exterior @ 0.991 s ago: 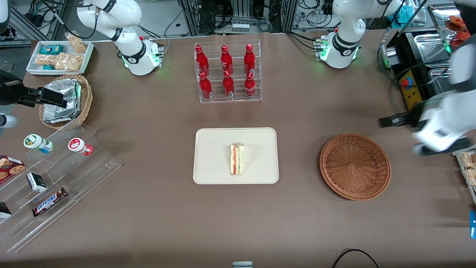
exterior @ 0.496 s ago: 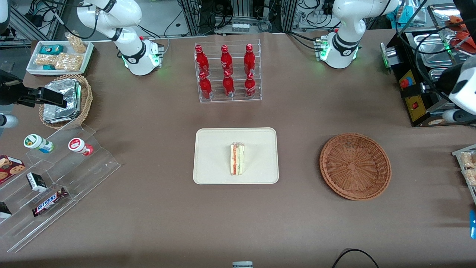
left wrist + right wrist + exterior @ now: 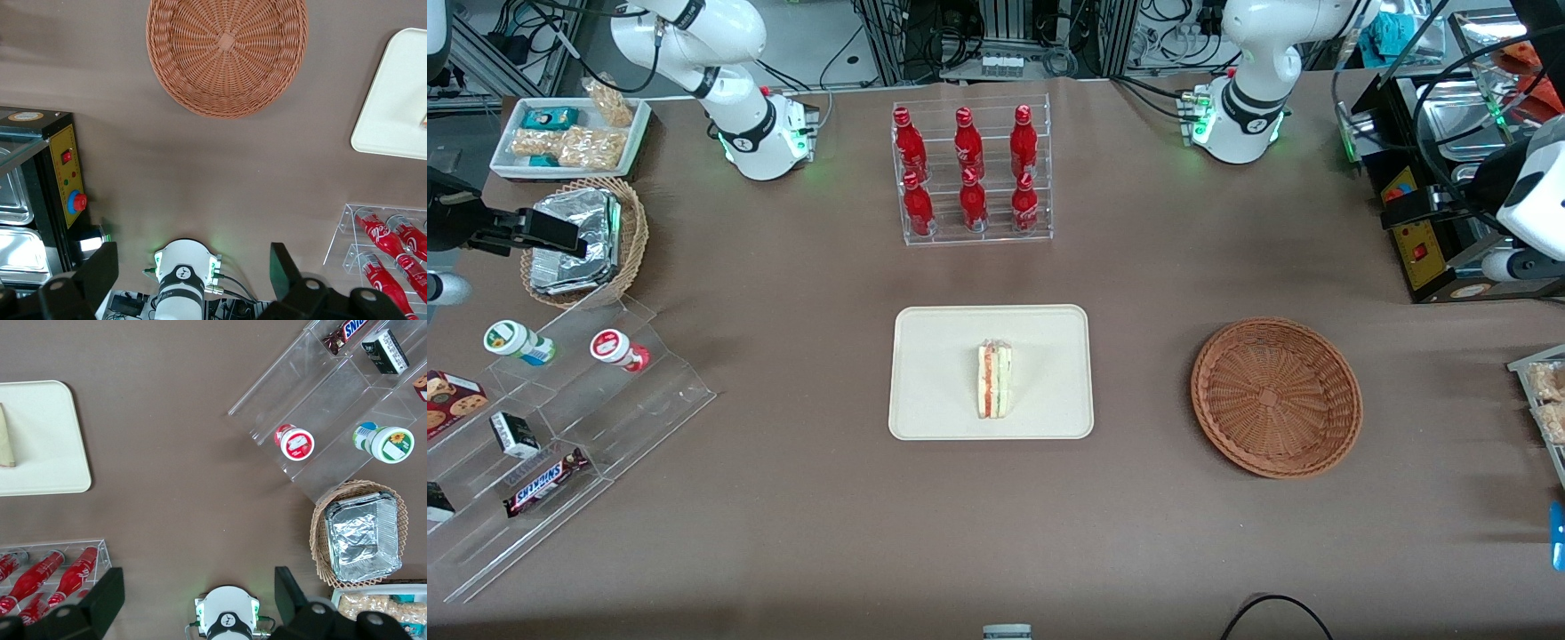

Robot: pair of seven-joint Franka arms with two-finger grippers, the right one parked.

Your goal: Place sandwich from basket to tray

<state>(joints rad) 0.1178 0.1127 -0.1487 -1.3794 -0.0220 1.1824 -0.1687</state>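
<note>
The sandwich (image 3: 994,380), a pale wedge with red-orange and green layers, lies on its side in the middle of the cream tray (image 3: 934,356). The reddish-brown wicker basket (image 3: 1276,396) stands beside the tray toward the working arm's end of the table, with nothing in it. My left gripper (image 3: 1403,213) hangs high at the table's edge, farther from the front camera than the basket and well apart from it. In the left wrist view the gripper (image 3: 192,257) is open and holds nothing, with the basket (image 3: 227,53) and a corner of the tray (image 3: 393,100) below.
A clear rack of red bottles (image 3: 971,173) stands farther from the front camera than the tray. A black control box with a red button (image 3: 1405,222) sits by my gripper. A tan basket of foil packets (image 3: 578,240) and acrylic snack shelves (image 3: 560,427) lie toward the parked arm's end.
My left arm has drawn back from beside the basket, up and away toward the table's edge by the control box. Sandwich, tray and basket have not moved.
</note>
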